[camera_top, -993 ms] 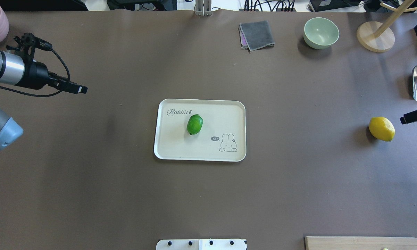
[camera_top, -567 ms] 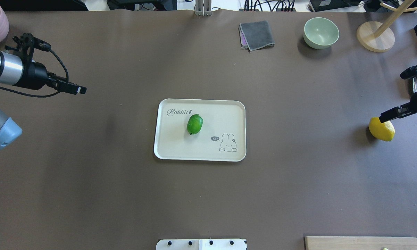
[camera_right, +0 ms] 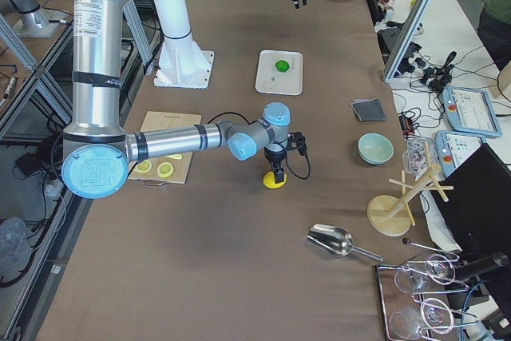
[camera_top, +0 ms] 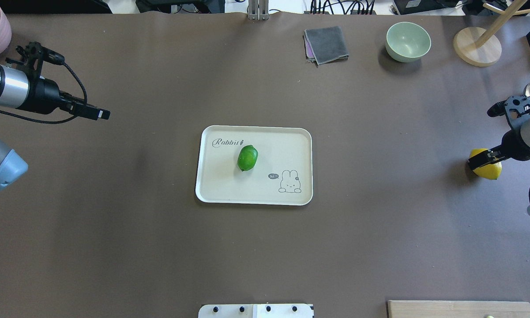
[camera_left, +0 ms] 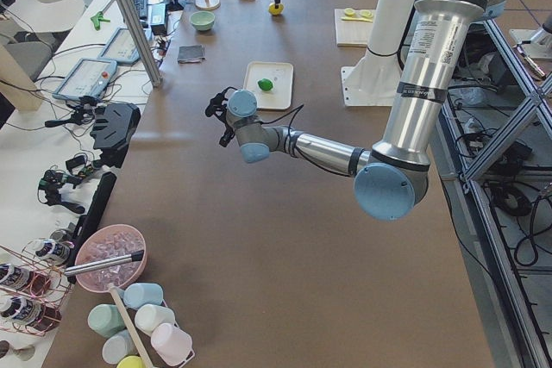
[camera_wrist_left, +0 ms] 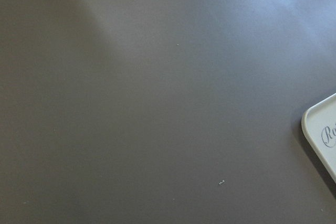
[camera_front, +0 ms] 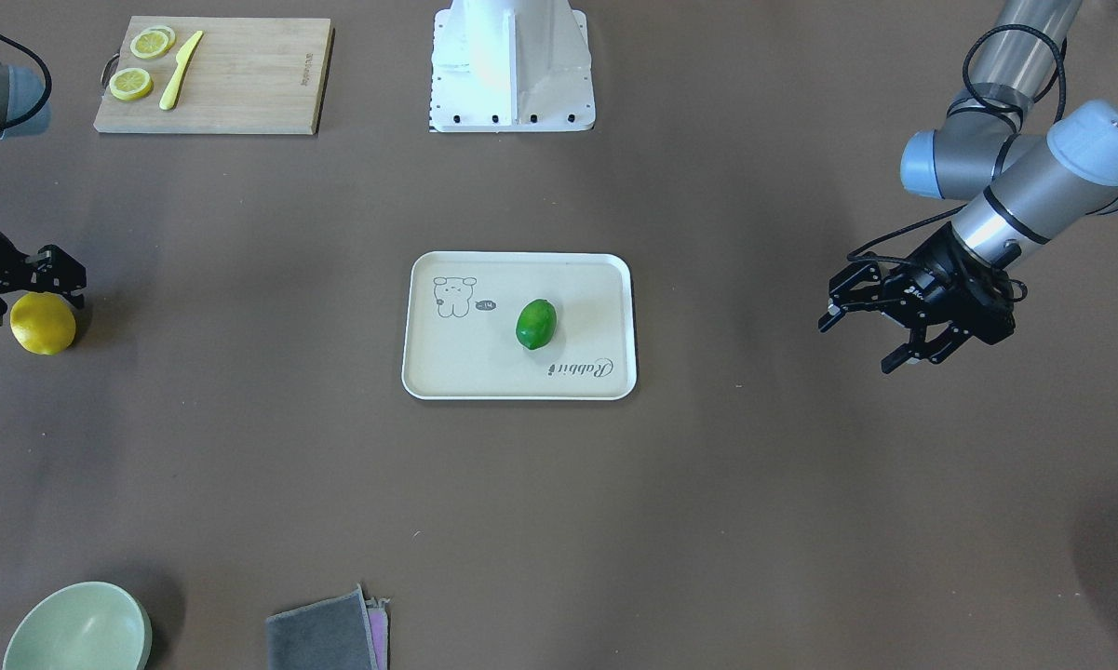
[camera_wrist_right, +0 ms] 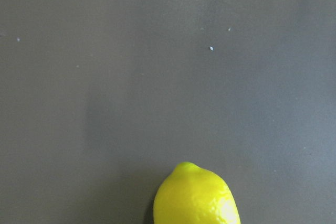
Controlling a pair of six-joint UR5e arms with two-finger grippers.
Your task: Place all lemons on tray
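One lemon of the two is already home. In the front-facing view the glossy green oval lemon [camera_front: 536,324] lies near the middle of the flat beige rectangular tray [camera_front: 484,372]. The bright yellow oval lemon [camera_front: 43,324] sits on the brown table [camera_front: 242,465], well apart from the tray on the robot's right. The right gripper [camera_front: 30,290] stands just above it with its fingers apart, one to each side of the fruit's top, and nothing is clamped yet. The left gripper [camera_front: 856,347] hangs far off on the other side, spread and holding nothing.

Overhead, the change is plain. A second ago only a fingertip showed at the frame's edge beside the yellow lemon [camera_top: 490,171]. Now the right gripper [camera_top: 479,161] has swung in, and its tip covers the fruit's tray-side end. The green lemon, the tray and the left gripper [camera_top: 99,115] have not shifted.

From the table's left end, the far arm points straight down at the yellow lemon [camera_left: 276,9]; it is too small to tell more. From the right end, the near arm's gripper [camera_right: 278,172] is upright, with its tips at the lemon's [camera_right: 274,182] top.

The left wrist camera shows only table and a corner of the tray [camera_wrist_left: 315,129]. The right wrist camera catches the lemon's pointed end [camera_wrist_right: 197,198] at the bottom edge, with no fingers in shot.

By my reading the reach is not yet finished. What remains is to come down further, close on the fruit, lift it and carry it to the tray.
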